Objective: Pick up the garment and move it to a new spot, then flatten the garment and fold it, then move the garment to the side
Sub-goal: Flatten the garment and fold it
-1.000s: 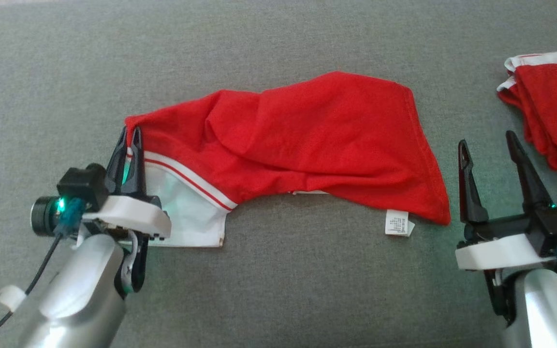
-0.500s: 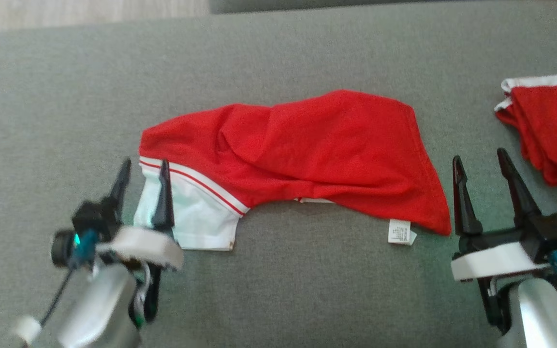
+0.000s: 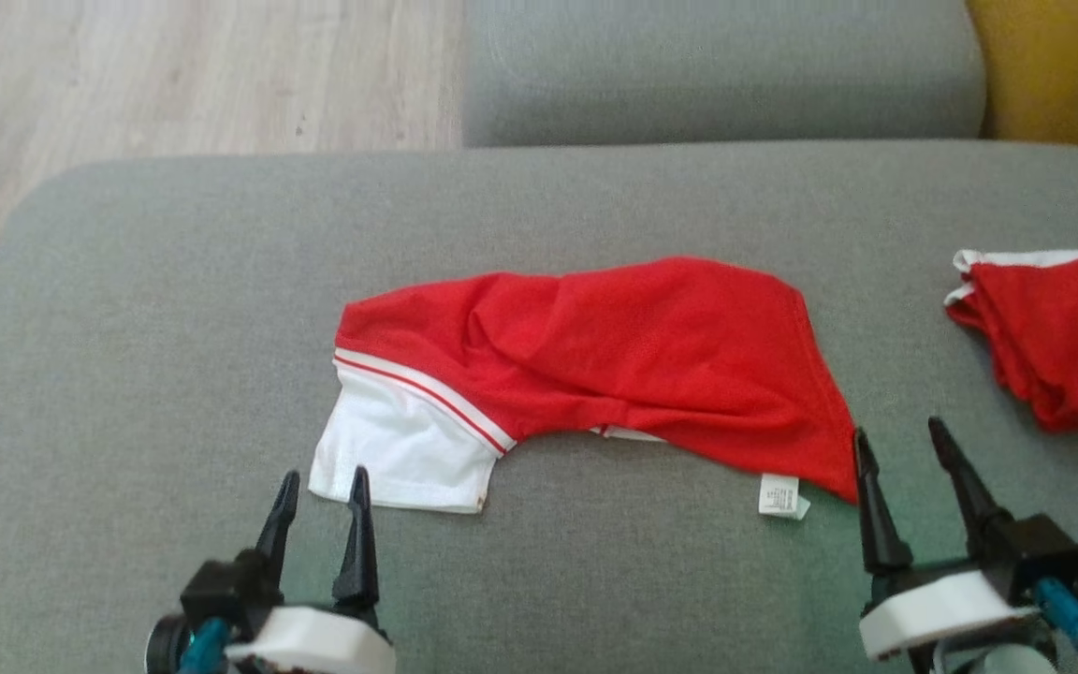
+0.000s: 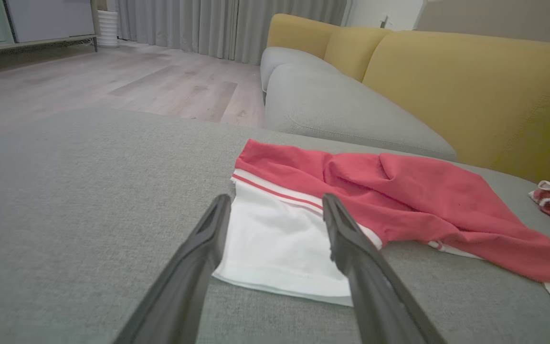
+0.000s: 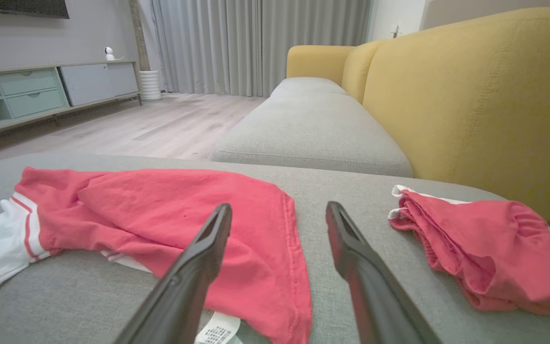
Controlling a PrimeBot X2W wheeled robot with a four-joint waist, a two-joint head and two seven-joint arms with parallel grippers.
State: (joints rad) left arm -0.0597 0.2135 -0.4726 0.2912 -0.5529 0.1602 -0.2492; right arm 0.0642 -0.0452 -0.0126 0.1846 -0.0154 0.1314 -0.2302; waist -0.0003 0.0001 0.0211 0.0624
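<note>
Left gripper (image 3: 324,476): jaws spread wide, nothing in them, tips just short of the white sleeve (image 3: 403,459) of the red garment (image 3: 614,346). Right gripper (image 3: 899,431): jaws also spread & empty, just beside the garment's near hem corner. Garment lies rumpled betw. the two on the grey cushion (image 3: 174,328). A second red garment (image 3: 1054,328) sits beyond the right jaws.

Risks, prob.: pinching one layer only, so fabric bunches instead of flattening; right jaws straying to the wrong garment.

Care label (image 3: 779,494) near the right jaws has print, too small to read.
</note>
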